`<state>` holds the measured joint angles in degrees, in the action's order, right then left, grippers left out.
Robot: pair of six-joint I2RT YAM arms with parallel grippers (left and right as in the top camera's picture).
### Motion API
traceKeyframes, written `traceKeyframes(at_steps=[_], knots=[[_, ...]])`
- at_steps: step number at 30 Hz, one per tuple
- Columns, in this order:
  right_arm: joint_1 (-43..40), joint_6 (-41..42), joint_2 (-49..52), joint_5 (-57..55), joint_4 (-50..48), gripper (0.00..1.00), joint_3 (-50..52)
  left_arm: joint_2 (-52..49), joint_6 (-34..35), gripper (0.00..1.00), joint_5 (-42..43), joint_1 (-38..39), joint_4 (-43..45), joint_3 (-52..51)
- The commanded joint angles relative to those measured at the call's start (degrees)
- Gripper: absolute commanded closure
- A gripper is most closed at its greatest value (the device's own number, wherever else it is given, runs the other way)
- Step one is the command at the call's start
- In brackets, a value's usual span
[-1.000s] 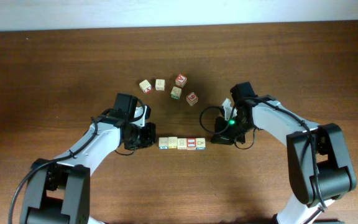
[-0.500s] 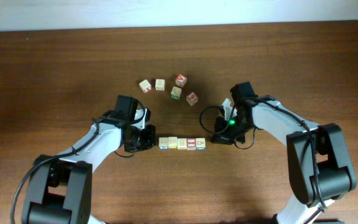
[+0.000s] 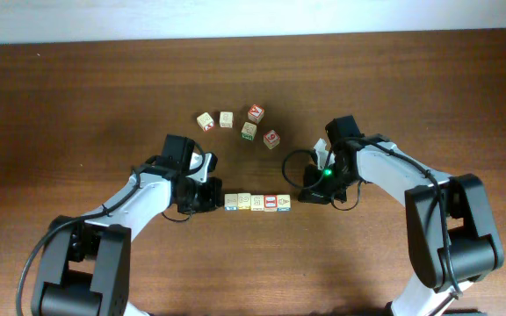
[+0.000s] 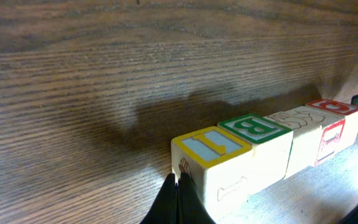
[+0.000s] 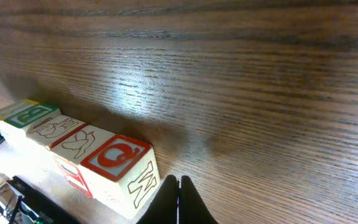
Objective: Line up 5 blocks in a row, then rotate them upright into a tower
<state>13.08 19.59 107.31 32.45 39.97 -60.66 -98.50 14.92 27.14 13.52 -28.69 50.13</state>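
Tabletop [image 3: 77,105]: blocks [image 3: 257,202] row runs L-R btwn two clenched, empty hands, left hand [image 3: 213,197] at its end, right hand [image 3: 302,195] just off other.

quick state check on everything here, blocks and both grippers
row of five blocks, lined up side by side, touching
loose blocks, scattered beyond the row, some askew
left gripper, shut, empty, tip at the row's left end
right gripper, shut, empty, beside the row's right end
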Motion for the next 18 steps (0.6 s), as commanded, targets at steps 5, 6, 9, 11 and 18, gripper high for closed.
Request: traceKeyframes(at_steps=[5,6,9,11,18], knots=[[0.46,0.39,-1.07,-0.09,-0.13,0.96,0.35,-0.55,-1.73,1.00,2.10,-0.28,-0.20,-0.48],[0.46,0.39,-1.07,-0.09,-0.13,0.96,0.35,-0.55,-2.19,1.00,2.08,-0.28,0.00,-0.48],[0.46,0.39,-1.07,-0.09,-0.13,0.96,0.35,-0.55,-3.08,1.00,2.05,-0.35,0.90,-0.48],[0.46,0.39,-1.07,-0.09,-0.13,0.96,0.35,-0.55,-3.08,1.00,2.03,-0.35,1.03,-0.48],[0.46,0.39,-1.07,-0.09,-0.15,0.96,0.35,-0.55,-4.35,1.00,3.58,-0.35,1.03,-0.48]])
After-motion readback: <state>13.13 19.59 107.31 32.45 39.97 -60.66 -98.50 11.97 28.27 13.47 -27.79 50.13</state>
